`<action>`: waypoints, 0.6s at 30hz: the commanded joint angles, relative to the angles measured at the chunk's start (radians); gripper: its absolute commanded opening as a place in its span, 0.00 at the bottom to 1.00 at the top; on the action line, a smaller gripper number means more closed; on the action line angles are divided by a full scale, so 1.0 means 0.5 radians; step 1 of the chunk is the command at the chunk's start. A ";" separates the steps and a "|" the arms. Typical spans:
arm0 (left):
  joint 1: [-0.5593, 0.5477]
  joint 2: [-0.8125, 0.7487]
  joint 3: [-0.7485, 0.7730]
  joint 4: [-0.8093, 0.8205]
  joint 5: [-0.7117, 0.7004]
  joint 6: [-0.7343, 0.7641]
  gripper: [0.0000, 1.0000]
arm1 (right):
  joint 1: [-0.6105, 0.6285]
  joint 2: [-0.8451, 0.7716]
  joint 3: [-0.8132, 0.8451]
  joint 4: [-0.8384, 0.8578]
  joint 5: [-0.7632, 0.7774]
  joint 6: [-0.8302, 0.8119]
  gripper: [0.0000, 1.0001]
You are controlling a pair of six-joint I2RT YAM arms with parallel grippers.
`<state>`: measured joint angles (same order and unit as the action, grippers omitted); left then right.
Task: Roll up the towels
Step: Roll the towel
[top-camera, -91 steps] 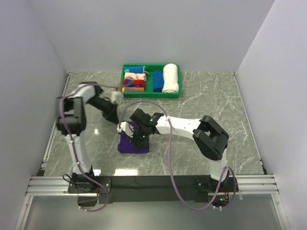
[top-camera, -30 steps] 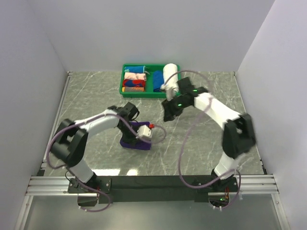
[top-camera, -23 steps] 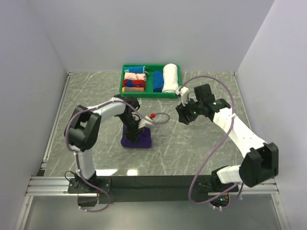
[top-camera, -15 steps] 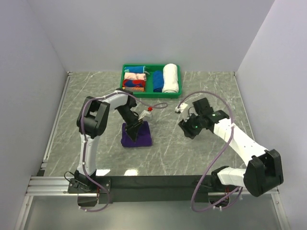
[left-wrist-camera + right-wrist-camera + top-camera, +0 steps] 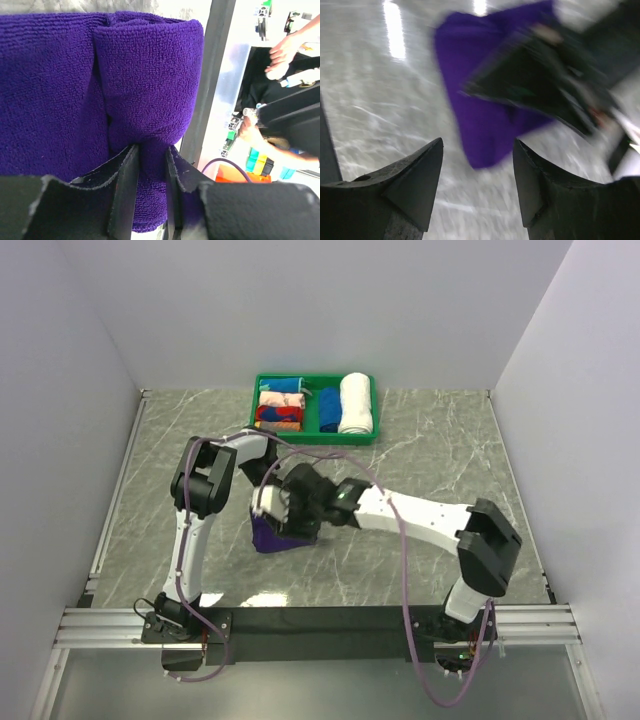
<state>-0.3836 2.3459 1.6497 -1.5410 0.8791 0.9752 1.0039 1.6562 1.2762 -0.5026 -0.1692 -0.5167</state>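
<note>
Purple towel point(image 5: 270, 539) lies on the grey marbled table point(image 5: 430, 440), left of the table's middle and nearer its near edge than its far one, with both arms reaching in over it so that only its near and left parts show from above. In the left wrist view the cloth point(image 5: 55, 100) is plain deep purple and partly rolled: a thick roll runs along its right side, and a flatter layer spreads to the left of that roll. The left gripper point(image 5: 150, 156) is clamped on the towel, its two dark fingers point(image 5: 125, 190) pinching a narrow fold of the cloth just below the roll. The right gripper point(image 5: 477, 150) has its jaws spread apart with nothing between them; it hangs above the table, and the towel point(image 5: 480, 125) shows blurred beyond its fingertips, partly covered by the dark, blurred shape of the other arm. From above, the right arm stretches from its base at the near right across to the towel, meeting the left arm there. At the far edge of the table stands a green tray point(image 5: 312, 440), well apart from the purple towel, holding a white rolled towel point(image 5: 355, 403) at its right end, a blue rolled towel point(image 5: 328, 408) just beside that, and several coloured rolled cloths point(image 5: 280, 405) in its left part.
</note>
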 commanded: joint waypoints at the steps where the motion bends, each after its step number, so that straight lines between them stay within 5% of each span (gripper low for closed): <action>1: 0.000 0.146 -0.050 0.370 -0.335 0.188 0.31 | 0.121 0.056 -0.070 0.198 0.016 -0.163 0.65; 18: 0.028 0.091 -0.167 0.443 -0.368 0.203 0.35 | 0.183 0.213 -0.340 0.671 0.246 -0.479 0.64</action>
<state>-0.3618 2.3512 1.6093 -1.5471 0.9020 0.9897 1.0954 1.7557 1.1244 -0.2260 -0.0792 -0.7185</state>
